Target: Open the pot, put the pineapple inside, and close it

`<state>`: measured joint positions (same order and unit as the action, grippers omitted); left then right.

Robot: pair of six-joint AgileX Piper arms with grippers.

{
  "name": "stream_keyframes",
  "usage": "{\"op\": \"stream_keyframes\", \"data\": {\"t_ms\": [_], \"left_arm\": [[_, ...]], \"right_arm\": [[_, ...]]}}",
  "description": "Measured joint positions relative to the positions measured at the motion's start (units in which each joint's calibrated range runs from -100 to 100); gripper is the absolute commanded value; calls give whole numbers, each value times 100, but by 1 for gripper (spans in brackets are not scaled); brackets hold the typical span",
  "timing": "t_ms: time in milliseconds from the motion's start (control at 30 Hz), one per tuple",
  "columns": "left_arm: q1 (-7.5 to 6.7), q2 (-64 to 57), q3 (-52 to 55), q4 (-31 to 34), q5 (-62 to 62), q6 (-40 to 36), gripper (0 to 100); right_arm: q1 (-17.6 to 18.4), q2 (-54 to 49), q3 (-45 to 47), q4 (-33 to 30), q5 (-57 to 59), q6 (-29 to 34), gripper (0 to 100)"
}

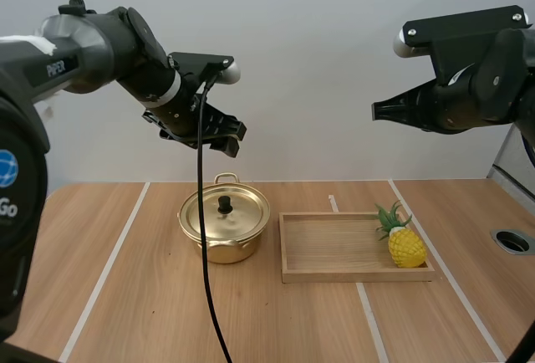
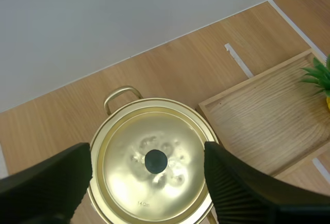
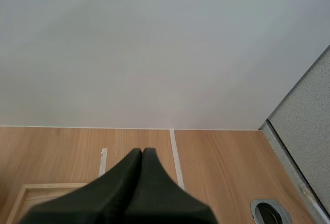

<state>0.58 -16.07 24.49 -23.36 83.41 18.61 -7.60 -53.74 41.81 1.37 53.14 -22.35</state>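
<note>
Left wrist view: left tool (image 2: 147,150) splayed above lid knob (image 2: 155,161), lined up to grasp; right tool (image 3: 142,153) clenched, empty.

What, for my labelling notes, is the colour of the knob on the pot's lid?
Black knob on a gold lid; clearest in the left wrist view.

pot (image 1: 221,250) gold | knob (image 1: 225,204) black | pineapple (image 1: 407,248) yellow, green crown | tray (image 1: 334,275) pale wood-grain
</note>
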Motion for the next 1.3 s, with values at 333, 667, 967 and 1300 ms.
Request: {"op": "stream_keyframes", "data": {"t_ms": [333,667,967,1300], "left_arm": [[0,511,625,-217,32,246,100],[0,664,1044,-291,-401,415,100],[0,678,1161,-468,-1310,775,100],[0,996,1161,-650,-1719,929,100]], "right_arm": [[0,0,0,0,86,0,0],[0,0,0,22,122,0,0],[0,0,0,33,267,0,0],[0,0,0,33,267,0,0]]}}
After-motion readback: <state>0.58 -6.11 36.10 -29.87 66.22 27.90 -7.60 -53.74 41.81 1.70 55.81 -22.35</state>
